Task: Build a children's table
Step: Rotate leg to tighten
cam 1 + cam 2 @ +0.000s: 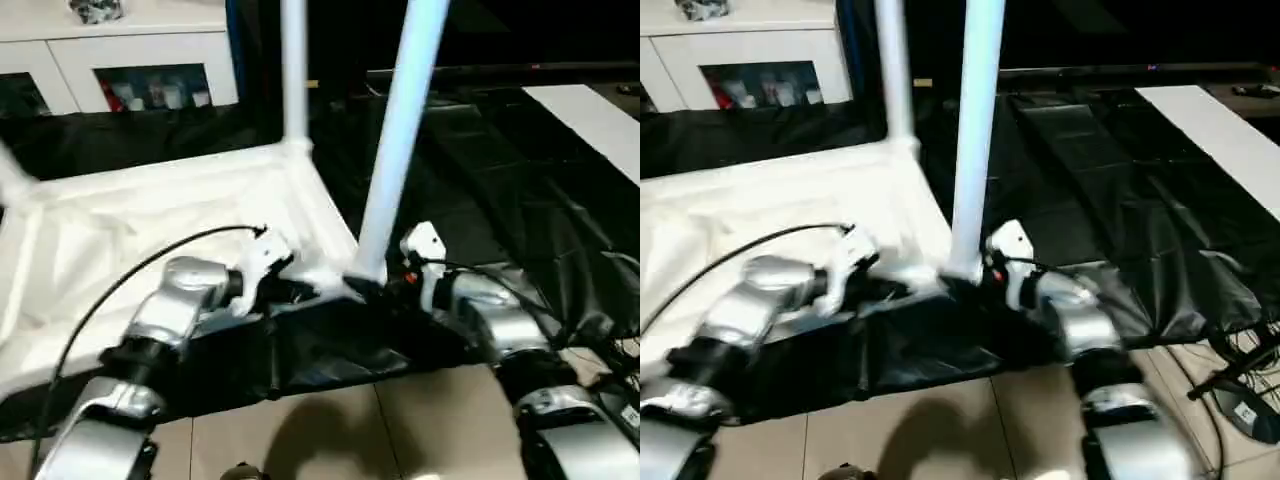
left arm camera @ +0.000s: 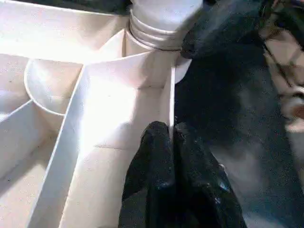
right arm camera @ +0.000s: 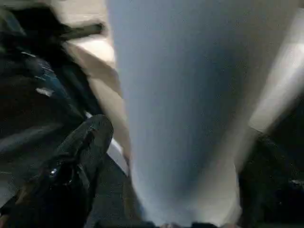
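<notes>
The children's table [image 1: 150, 230] lies upside down on a black sheet, its ribbed underside facing up. Two white tube legs stand upright in corner sockets: one at the far corner [image 1: 293, 70], one at the near right corner [image 1: 400, 130]. My left gripper [image 1: 300, 290] is shut on the thin rim wall [image 2: 167, 95] just beside the near leg's socket [image 2: 156, 28]. My right gripper [image 1: 375, 285] sits at the base of the near leg [image 3: 190, 95], open, with a black finger [image 3: 88, 147] standing off to each side of the tube.
The black sheet [image 1: 480, 180] spreads to the right over the floor. A white glass-doored cabinet [image 1: 130, 60] stands at the back left. A white board [image 1: 600, 115] lies at the far right. Tiles [image 1: 350, 430] are nearest me, cables [image 1: 1240, 380] at the right.
</notes>
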